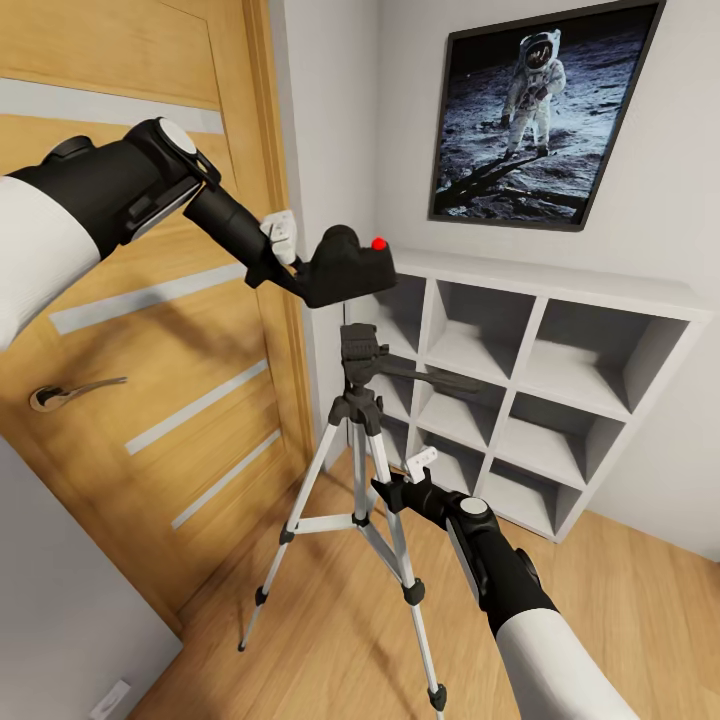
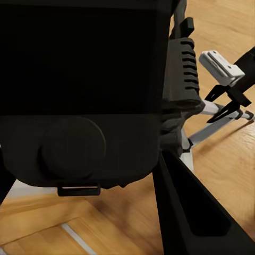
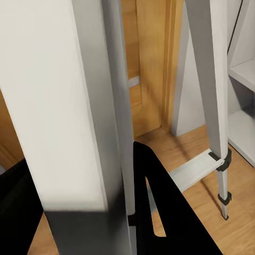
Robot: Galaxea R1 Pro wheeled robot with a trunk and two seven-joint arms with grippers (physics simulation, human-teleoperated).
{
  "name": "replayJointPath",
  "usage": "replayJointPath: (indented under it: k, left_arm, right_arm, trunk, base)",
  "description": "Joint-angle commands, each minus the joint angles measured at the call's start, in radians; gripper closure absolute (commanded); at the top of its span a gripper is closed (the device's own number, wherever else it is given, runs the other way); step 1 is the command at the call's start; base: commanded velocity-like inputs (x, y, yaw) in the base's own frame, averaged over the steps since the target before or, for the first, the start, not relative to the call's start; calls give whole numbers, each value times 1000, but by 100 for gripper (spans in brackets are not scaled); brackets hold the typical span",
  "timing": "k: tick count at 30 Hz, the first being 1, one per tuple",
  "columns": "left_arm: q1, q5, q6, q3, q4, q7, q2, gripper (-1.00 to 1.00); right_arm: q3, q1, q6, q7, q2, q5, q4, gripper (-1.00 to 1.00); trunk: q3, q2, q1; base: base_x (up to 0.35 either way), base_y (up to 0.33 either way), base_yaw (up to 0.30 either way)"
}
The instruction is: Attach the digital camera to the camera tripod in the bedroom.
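My left hand [image 1: 283, 243] pinches the camera [image 1: 345, 265] just above the tripod [image 1: 358, 400] head at twelve o'clock, keeping its base lined up over the mount. My right hand [image 1: 405, 482], at four o'clock, is pressed around a tripod leg, I judge to steady it beside the shelf [image 1: 560, 390].
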Motion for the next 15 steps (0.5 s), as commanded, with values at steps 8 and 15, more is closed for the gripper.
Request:
replayJointPath:
  k: [8, 15]
  left_arm:
    - [-2, 12, 5, -8, 1, -2, -12, 100]
    - [-2, 13, 6, -7, -2, -9, -28, 100]
  right_arm:
    - [-2, -1, -3, 7, 0, 31, 50, 100]
    - [-2, 0, -6, 7, 1, 29, 50, 100]
  trunk:
    - [-2, -2, 1]
    - [-2, -2, 1]
  base:
    - [0, 0, 0]
    - [0, 0, 0]
